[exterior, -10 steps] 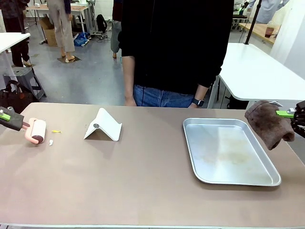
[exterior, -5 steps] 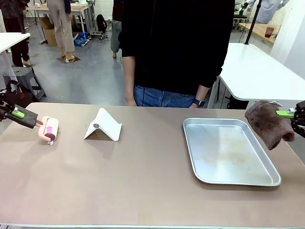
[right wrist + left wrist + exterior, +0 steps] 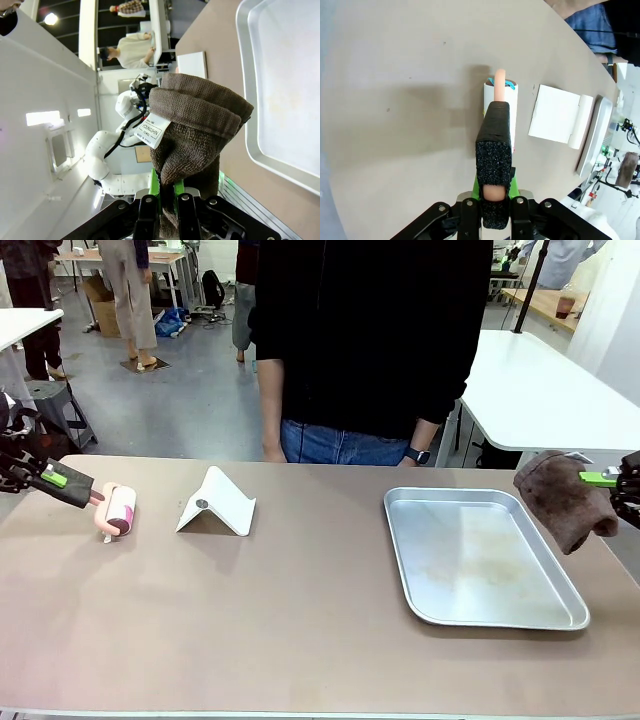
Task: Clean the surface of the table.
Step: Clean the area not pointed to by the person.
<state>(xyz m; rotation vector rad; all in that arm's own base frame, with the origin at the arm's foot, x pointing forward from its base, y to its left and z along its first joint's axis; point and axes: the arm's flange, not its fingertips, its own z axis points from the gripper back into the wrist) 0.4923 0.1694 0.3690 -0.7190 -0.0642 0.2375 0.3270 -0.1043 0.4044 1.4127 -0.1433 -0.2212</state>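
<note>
Lint roller (image 3: 115, 511) shifted right near left table (image 3: 300, 620) edge, left fingers (image 3: 66, 487) clenching it, right fingers (image 3: 598, 479) gripping cloth (image 3: 562, 498), seemingly off-table.

Wide tan-brown matte table (image 3: 300, 620), thin pale edge, level, spanning the foreground

- Front view: fixed at the near edge of the table (image 3: 300, 640), facing across its top toward a person (image 3: 370, 340) at the far side.
- Left wrist view: close above the tabletop, looking down along the left gripper (image 3: 494, 187) and lint roller (image 3: 489, 95).
- Right wrist view: rolled sideways, looking along the right gripper (image 3: 167, 189) past a brown cloth (image 3: 195, 120).
- Shared by all three: the metal tray (image 3: 480, 555).
</note>
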